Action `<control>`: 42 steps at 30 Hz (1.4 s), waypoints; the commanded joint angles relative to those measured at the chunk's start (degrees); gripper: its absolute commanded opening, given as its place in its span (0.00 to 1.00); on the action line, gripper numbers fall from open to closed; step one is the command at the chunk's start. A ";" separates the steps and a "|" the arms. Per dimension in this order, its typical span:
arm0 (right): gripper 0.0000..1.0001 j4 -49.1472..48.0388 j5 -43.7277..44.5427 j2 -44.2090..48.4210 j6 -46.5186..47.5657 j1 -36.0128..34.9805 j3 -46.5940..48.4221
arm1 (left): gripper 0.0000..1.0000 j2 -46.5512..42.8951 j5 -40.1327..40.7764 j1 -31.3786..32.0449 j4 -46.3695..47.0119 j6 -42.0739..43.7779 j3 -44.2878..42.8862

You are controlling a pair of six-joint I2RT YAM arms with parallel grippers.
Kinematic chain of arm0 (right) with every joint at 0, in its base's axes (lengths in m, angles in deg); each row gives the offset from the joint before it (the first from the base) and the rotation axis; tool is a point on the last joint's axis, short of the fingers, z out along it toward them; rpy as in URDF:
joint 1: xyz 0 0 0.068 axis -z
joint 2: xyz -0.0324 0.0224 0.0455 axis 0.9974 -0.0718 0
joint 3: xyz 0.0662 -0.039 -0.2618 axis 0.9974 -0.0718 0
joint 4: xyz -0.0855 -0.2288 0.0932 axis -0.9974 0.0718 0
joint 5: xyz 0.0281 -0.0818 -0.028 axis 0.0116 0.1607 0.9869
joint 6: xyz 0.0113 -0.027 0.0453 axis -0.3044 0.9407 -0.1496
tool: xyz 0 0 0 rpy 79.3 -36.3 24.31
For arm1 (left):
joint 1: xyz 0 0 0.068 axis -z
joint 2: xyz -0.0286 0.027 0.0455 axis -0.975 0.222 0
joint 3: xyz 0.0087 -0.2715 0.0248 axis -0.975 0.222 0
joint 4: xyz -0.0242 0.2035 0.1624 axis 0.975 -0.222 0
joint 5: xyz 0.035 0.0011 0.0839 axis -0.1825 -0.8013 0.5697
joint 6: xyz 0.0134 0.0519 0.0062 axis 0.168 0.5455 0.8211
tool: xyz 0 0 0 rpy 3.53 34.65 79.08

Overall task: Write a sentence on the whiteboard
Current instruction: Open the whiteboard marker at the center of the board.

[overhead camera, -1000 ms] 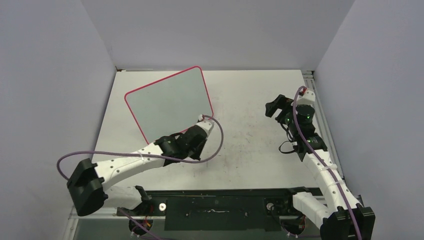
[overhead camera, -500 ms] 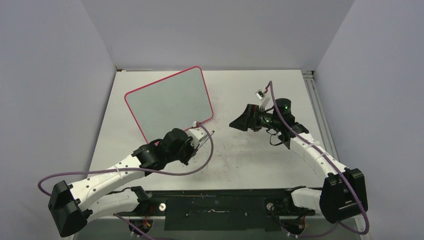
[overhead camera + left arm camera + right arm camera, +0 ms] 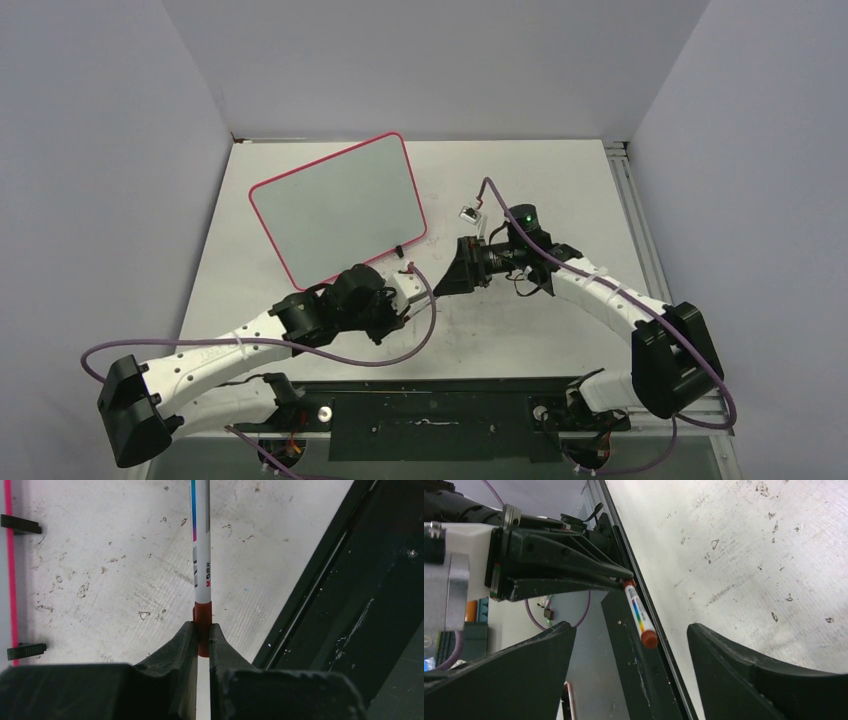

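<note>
Scuffed white table under both arms. The whiteboard sits on it, off to the far left of the left gripper and well clear of its jaws; the wrist view catches only its pink edge.

Now the right gripper: it faces the left one, jaws spread wide, holding nothing. The left jaws are pinched narrow on the marker, clamping its red-brown end. The marker's other end lines up with the gap between the right fingers and touches neither. Two black feet line the board's edge.
</note>
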 commanded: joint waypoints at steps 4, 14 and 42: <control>0.70 -5.51 -4.70 -2.93 0.98 -4.41 1.74 | 0.00 0.38 -2.11 1.72 3.26 0.77 -0.30; 0.45 -5.48 -6.34 -3.70 1.85 -6.58 1.47 | 0.00 0.04 -2.19 1.93 3.86 0.74 -0.05; 0.38 -1.83 -5.90 -7.40 6.93 -7.73 3.52 | 0.00 0.17 -3.18 2.65 4.18 0.91 0.34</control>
